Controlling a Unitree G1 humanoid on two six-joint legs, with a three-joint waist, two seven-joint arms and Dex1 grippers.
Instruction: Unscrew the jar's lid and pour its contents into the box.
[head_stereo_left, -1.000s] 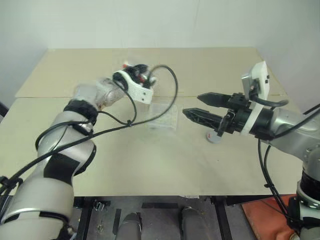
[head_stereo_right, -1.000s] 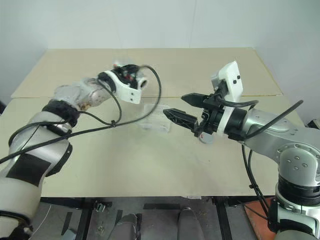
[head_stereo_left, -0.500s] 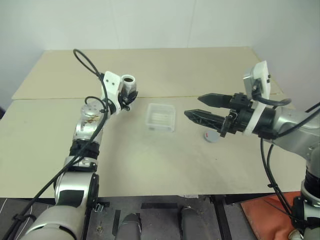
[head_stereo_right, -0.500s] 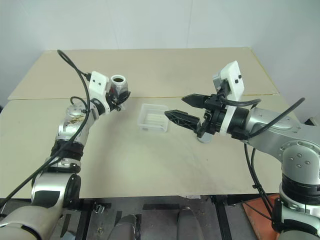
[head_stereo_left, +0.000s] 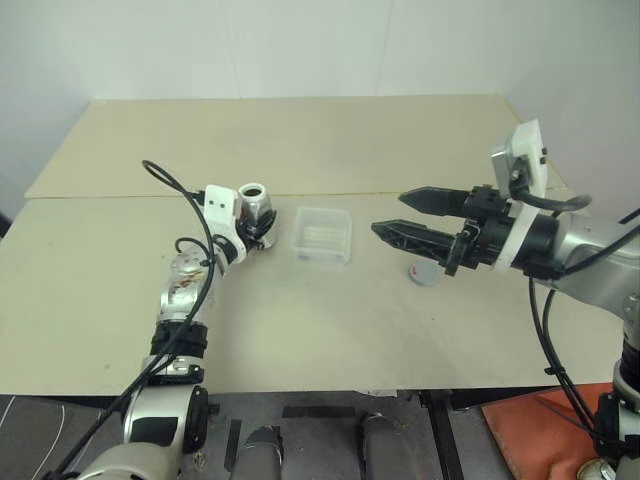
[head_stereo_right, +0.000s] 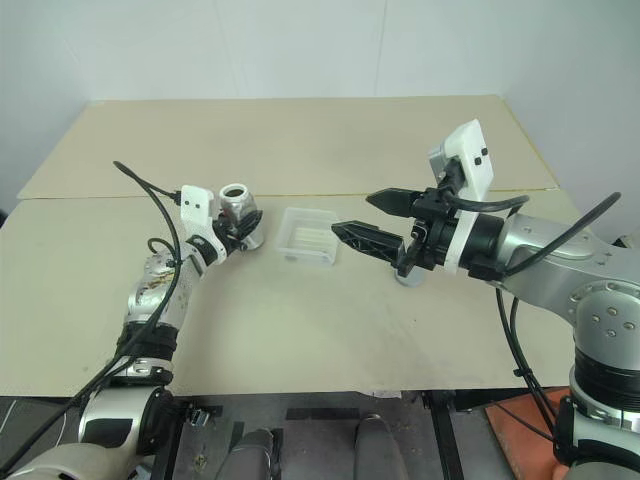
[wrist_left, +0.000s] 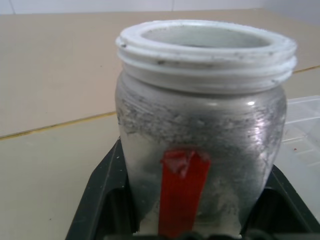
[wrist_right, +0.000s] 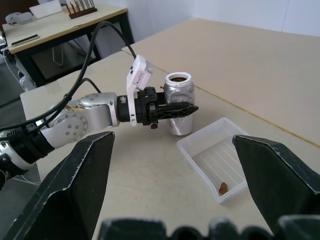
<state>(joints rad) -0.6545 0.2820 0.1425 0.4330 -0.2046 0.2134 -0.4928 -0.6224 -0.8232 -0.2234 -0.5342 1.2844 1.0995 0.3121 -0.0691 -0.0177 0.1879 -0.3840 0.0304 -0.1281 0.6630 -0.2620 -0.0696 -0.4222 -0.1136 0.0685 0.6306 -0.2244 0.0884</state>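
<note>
Left eye view showed the lid (head_stereo_left: 424, 273) lying nearest on the table (head_stereo_left: 300, 330), grey, just below the right gripper (head_stereo_left: 388, 214), whose two black fingers stood spread wide apart in the air with nothing between them. Farther in, the box (head_stereo_left: 322, 234) sat between the two arms, a small brownish bit (wrist_right: 222, 188) resting near one corner inside it. Just beside the box, on its left, the jar (head_stereo_left: 256, 210) stood upright and uncapped, its mouth open. The left gripper (head_stereo_right: 238, 230) had its jaws on either side of the jar's lower body, pinching it. A red strip (wrist_left: 182, 192) ran down the jar's cloudy side.
</note>
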